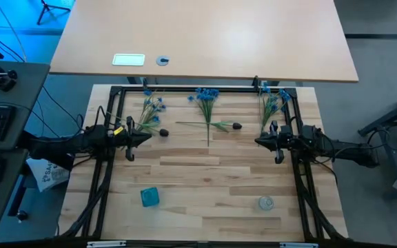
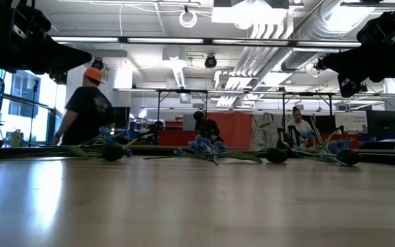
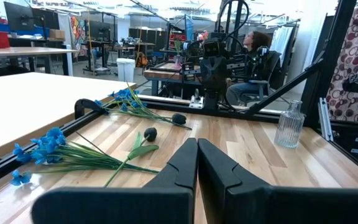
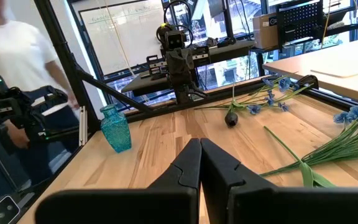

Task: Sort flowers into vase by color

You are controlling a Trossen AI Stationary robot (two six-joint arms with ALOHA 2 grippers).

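Your left gripper (image 1: 145, 136) waits, jaws closed and empty, left of the blue-blossomed, dark-budded green-stemmed flowers (image 1: 207, 114). Those flowers lie unsorted along the table's far edge. Right of them, your right gripper (image 1: 258, 141) mirrors it, pinched shut, ready to start.

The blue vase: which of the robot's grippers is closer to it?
Left. The left gripper hangs up-table of the blue vase, on its side; the right gripper is across the table, much farther off.

a person in an orange cap (image 2: 93, 74) stands beyond the wooden table (image 1: 205, 186).
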